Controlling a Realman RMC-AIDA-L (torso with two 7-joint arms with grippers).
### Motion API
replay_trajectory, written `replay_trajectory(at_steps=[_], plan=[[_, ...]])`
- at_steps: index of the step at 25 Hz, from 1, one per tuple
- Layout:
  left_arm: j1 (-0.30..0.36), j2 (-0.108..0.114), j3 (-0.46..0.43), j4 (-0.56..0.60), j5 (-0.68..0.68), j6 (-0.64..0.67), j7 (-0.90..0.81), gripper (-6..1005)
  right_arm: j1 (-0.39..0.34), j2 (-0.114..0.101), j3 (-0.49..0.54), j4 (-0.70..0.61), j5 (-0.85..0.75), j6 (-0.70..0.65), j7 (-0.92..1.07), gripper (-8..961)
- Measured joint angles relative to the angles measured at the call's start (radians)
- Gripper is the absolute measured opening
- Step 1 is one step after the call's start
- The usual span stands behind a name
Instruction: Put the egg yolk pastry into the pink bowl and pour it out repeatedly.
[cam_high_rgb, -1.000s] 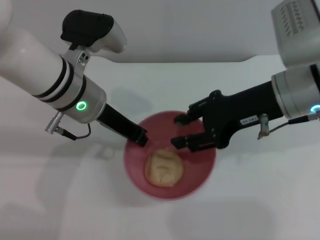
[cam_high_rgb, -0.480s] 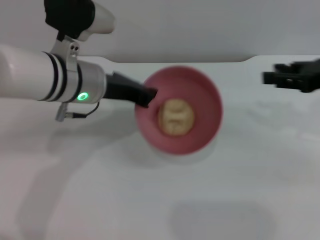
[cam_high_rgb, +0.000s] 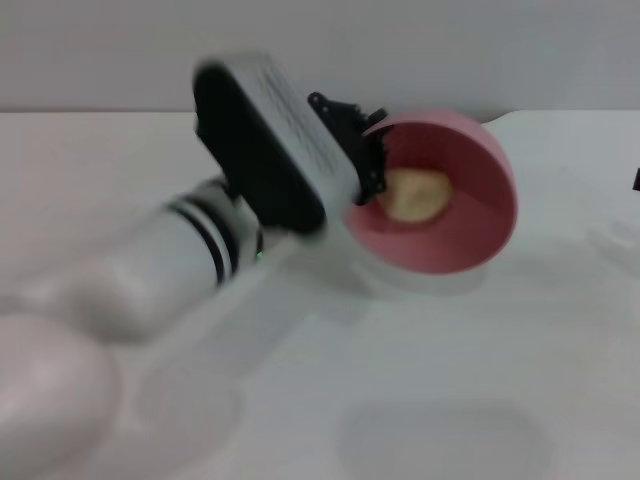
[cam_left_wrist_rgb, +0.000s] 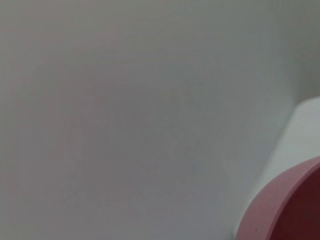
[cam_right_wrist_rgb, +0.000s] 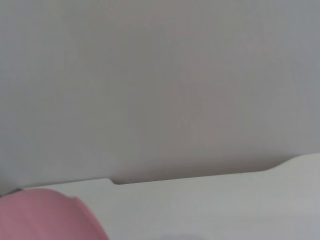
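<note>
- My left claw (cam_high_rgb: 372, 168) is clamped on the left rim of the pink bowl (cam_high_rgb: 470, 240), holding it tipped on its side above the white surface (cam_high_rgb: 420, 400).
- Egg yolk pastry (cam_high_rgb: 415, 194) lies inside the bowl, just beside the claw tips.
- Left wrist view catches only a bowl edge (cam_left_wrist_rgb: 280, 210).
- Right claw is barely visible at the edge; I can't tell its state.

- White counter (cam_high_rgb: 420, 400): matte, plain surface, fills the lower part of the head view.
- Grey wall (cam_high_rgb: 480, 50): flat, unmarked, behind the counter's far edge.
- Counter's far edge (cam_right_wrist_rgb: 200, 176): small step-like notch visible where it meets the wall.
</note>
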Motion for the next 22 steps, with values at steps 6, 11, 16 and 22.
replay_trajectory(at_steps=[6, 11, 16, 22], plan=[[0.038, -0.011, 0.254, -0.223, 0.119, -0.629, 0.261, -1, -0.013, 0.0, 0.026, 0.025, 0.0, -0.003, 0.0, 529], [-0.027, -0.012, 0.35, -0.383, 0.114, -0.836, 0.431, -1, -0.009, -0.001, 0.027, 0.037, 0.001, -0.007, 0.0, 539], [-0.037, -0.012, 0.352, -0.405, 0.083, -0.84, 0.476, -1, 0.002, -0.002, 0.02, 0.048, 0.002, -0.009, 0.0, 550], [-0.014, -0.002, 0.184, -0.181, -0.344, -0.621, 0.472, -1, 0.023, -0.002, -0.062, 0.048, 0.003, -0.02, -0.031, 562]])
